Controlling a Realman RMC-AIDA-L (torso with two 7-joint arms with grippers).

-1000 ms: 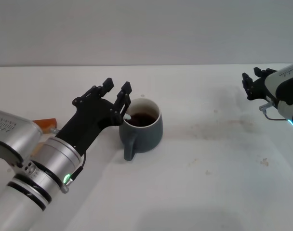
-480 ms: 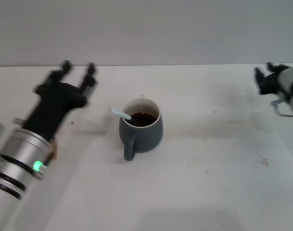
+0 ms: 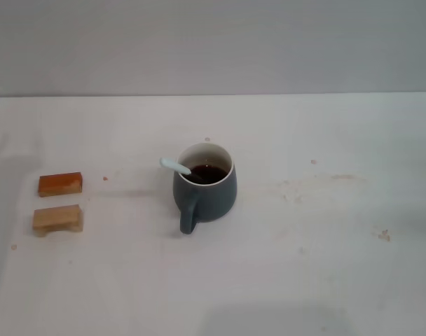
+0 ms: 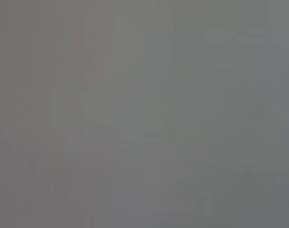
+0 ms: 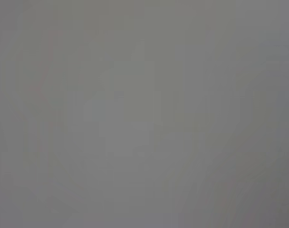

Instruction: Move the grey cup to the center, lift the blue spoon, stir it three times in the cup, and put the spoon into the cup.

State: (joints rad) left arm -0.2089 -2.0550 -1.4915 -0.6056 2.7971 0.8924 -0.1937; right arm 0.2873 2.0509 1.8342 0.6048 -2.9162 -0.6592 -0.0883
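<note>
The grey cup (image 3: 206, 187) stands upright near the middle of the white table (image 3: 325, 266), its handle toward me, with dark brown liquid inside. The blue spoon (image 3: 175, 165) rests in the cup, its pale handle leaning out over the left rim. Neither gripper shows in the head view. Both wrist views show only flat grey and none of the task's things.
Two small wooden blocks lie at the left of the table: a reddish one (image 3: 60, 183) and a tan one (image 3: 57, 218) just nearer to me. A grey wall runs behind the table's far edge.
My left gripper has let go of the spoon, pulled back to the left and left the view. My right arm has withdrawn out of view on the right. Cup and spoon have not moved.
</note>
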